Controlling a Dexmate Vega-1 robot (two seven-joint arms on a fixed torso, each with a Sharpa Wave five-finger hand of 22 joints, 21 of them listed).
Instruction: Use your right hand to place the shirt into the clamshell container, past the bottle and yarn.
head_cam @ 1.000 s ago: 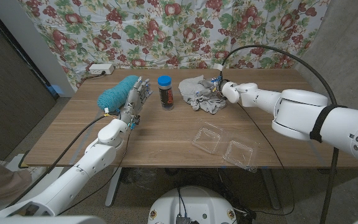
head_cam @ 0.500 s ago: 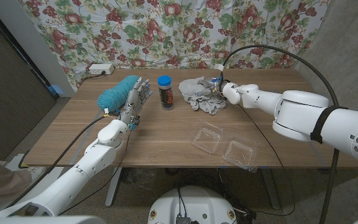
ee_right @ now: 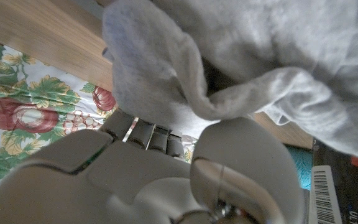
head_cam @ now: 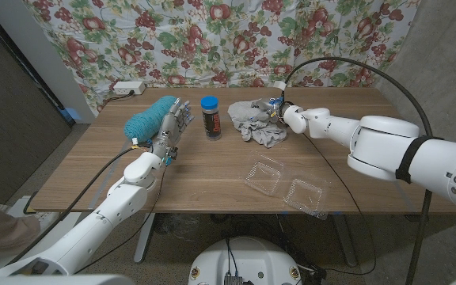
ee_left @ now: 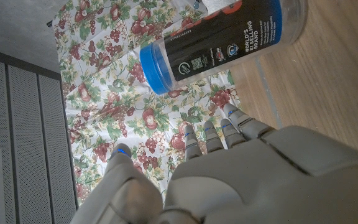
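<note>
**Right hand on the shirt, far side of table**

Right hand [head_cam: 278, 113] is at the right edge of the crumpled grey shirt [head_cam: 256, 121], which sits on the wooden table [head_cam: 212, 170] toward the far edge. Right wrist view: fingers [ee_right: 148, 134] buried under a fold of the grey cloth [ee_right: 260, 56], thumb curled up against it, so it is grasping the fabric. Most of the shirt lies bunched on the table surface; can't tell if any part is lifted clear.

Clear plastic clamshell container [head_cam: 285, 184] lies open, both halves flat, near the front edge of the table, well apart from the shirt and on the robot's right of centre.

Bottle [head_cam: 210, 116] with blue lid and dark label stands upright just left of the shirt. Teal yarn [head_cam: 150, 119] lies further left, beside the left hand.

Left hand [head_cam: 170, 129] stands between yarn and bottle, fingers spread and pointing away from the robot, holding nothing. Left wrist view: fingertips [ee_left: 232, 112] loosely extended, bottle [ee_left: 222, 40] just beyond them, not touching.

Floral cloth [head_cam: 236, 39] hangs behind the table; a white power strip [head_cam: 128, 88] sits at the far left corner.
</note>
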